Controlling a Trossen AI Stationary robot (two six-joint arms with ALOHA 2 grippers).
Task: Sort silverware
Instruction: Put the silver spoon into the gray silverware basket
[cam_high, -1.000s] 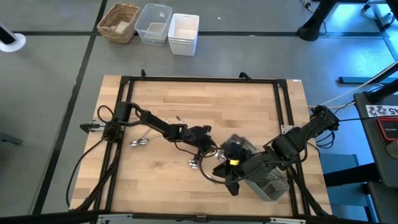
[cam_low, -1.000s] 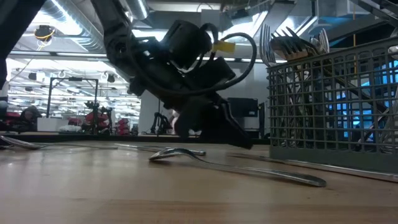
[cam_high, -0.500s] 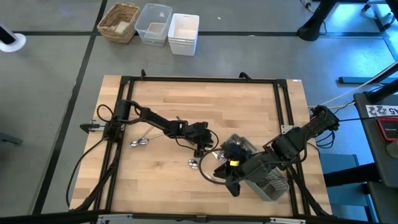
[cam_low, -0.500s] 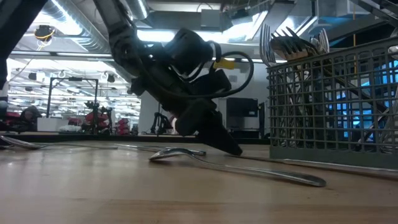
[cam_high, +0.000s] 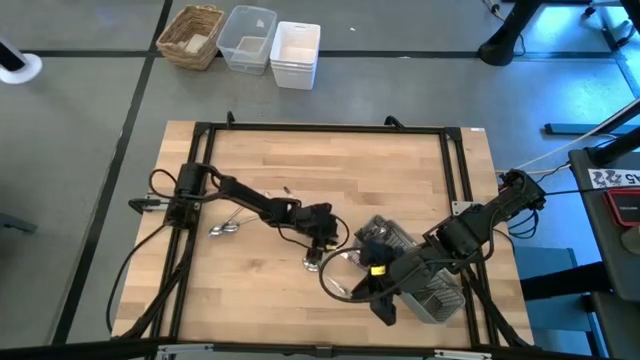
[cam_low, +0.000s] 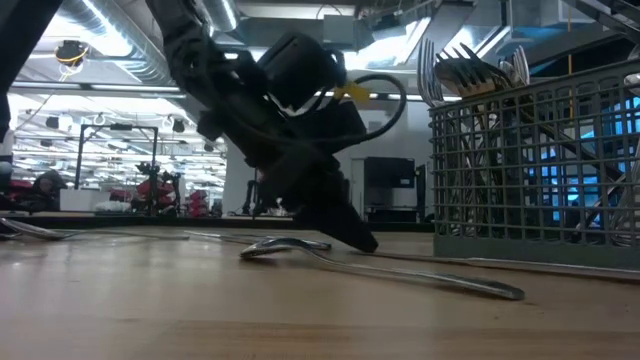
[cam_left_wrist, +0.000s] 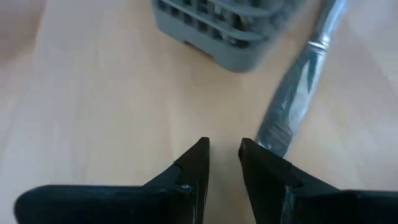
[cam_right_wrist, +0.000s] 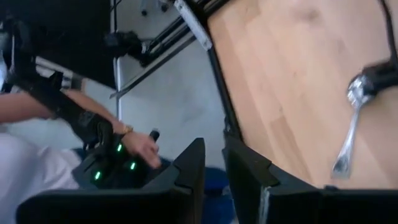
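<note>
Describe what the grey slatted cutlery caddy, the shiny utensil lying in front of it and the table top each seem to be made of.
Grey slatted cutlery caddy: probably moulded plastic, matte, with an even dull grid. Shiny utensil: likely polished metal, silver, with bright reflections along its slim handle. Table top: wood, pale jointed planks with visible grain, smooth finish.

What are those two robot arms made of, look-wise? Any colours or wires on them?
Both arms are dark, nearly black, built of jointed segments with loose black cables looping alongside. The right arm carries a small yellow tag near its wrist. The left gripper and the right gripper each end in two dark, wedge-shaped fingers that taper toward the tip.
</note>
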